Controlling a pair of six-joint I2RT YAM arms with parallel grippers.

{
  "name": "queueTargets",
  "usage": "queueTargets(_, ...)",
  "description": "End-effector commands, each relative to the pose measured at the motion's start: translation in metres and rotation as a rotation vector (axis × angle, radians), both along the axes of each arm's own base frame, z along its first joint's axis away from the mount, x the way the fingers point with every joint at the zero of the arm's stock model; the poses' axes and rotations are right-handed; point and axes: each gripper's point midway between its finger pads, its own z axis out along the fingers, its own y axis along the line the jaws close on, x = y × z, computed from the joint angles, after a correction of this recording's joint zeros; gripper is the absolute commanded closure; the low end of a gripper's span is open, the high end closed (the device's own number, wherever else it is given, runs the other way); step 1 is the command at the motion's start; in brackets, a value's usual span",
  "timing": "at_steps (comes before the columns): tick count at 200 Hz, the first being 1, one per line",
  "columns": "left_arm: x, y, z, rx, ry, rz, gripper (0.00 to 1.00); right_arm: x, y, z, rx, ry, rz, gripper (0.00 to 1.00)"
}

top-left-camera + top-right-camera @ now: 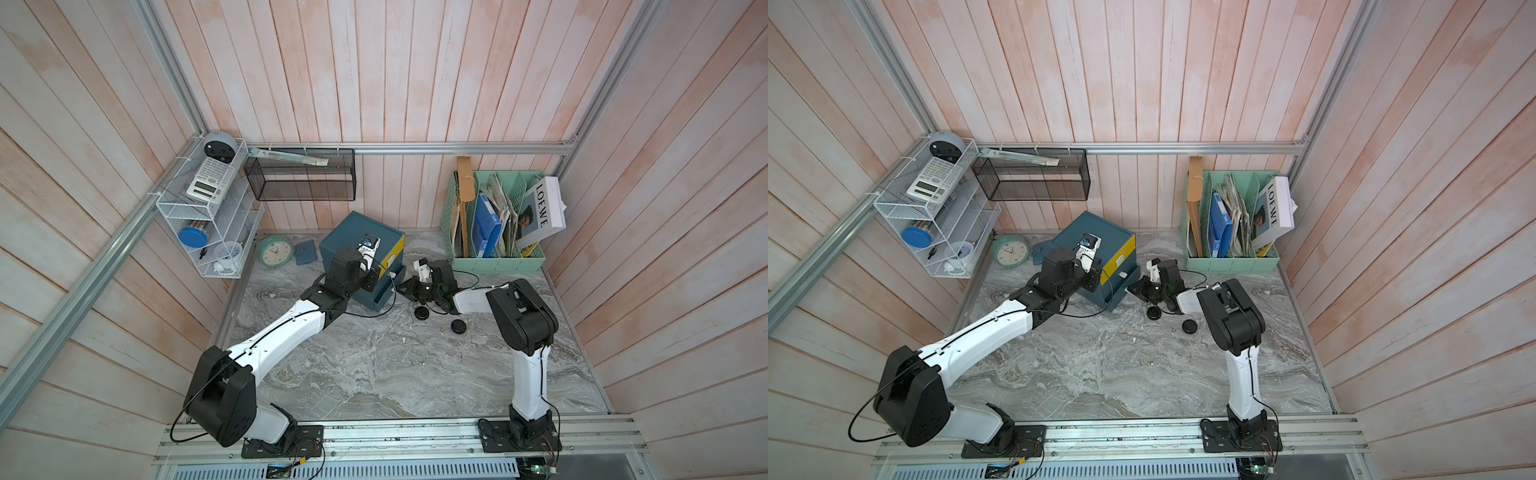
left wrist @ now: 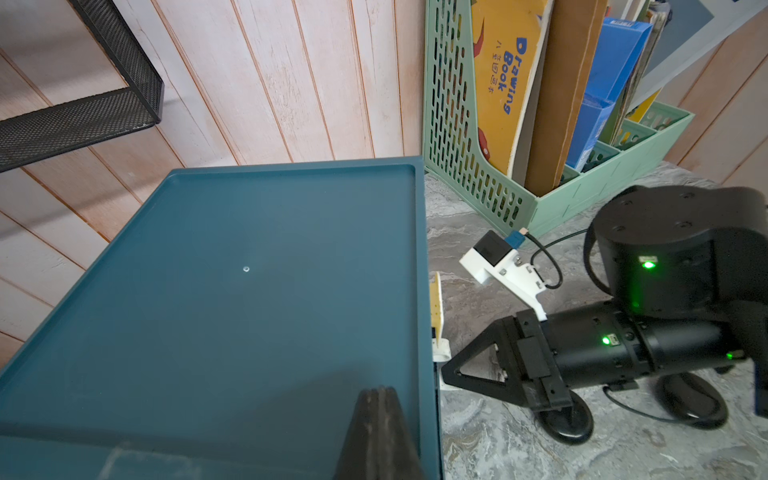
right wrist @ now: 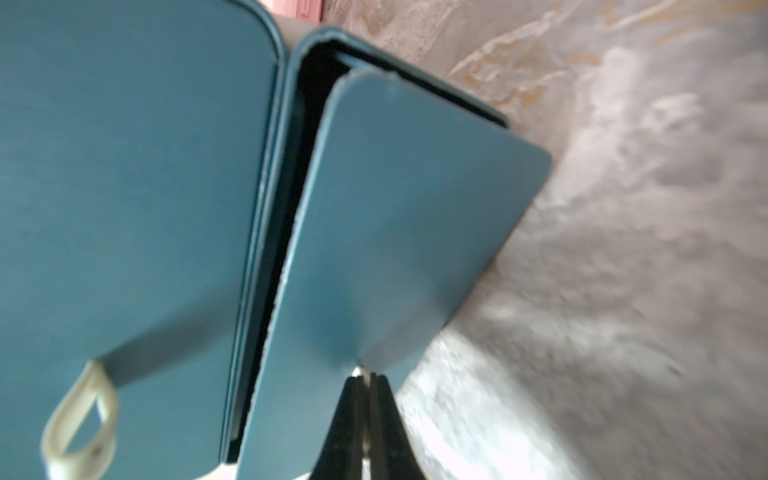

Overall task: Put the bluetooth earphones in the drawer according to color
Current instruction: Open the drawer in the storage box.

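The drawer [image 1: 348, 239] is a dark teal cabinet with a yellow top drawer front [image 1: 395, 252]. Its bottom drawer [image 3: 415, 228] stands slightly pulled out. My right gripper [image 3: 368, 376] is shut on that drawer's small white handle, and it also shows low at the cabinet's front in a top view [image 1: 402, 286]. My left gripper [image 2: 380, 390] is shut with nothing in it, over the cabinet's top near its front edge. Two glossy black bluetooth earphones [image 1: 422, 313] [image 1: 459, 326] lie on the marble table below the right arm. The left wrist view shows them too [image 2: 569, 419] [image 2: 694, 403].
A mint-green file rack [image 1: 494, 257] with books stands at the back right. A mint clock [image 1: 275, 250] and a small blue case [image 1: 305, 252] lie left of the cabinet. A white wire shelf [image 1: 208, 208] and a black mesh basket [image 1: 301, 174] hang on the walls.
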Motion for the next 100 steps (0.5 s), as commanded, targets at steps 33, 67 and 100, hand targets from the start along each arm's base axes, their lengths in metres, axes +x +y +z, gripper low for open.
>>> queueTargets(33,-0.007,0.001,-0.014,0.031,0.045,-0.008,1.0,-0.02,-0.032,-0.011,-0.064,0.042,-0.021,1.0)
queueTargets(67,-0.007,0.001,-0.013,0.025,0.047,-0.006,1.0,-0.033,-0.043,-0.017,-0.102,0.065,-0.022,1.0)
queueTargets(100,-0.008,0.0,-0.011,0.016,0.046,-0.011,1.0,-0.045,-0.05,-0.026,-0.127,0.097,-0.017,1.0)
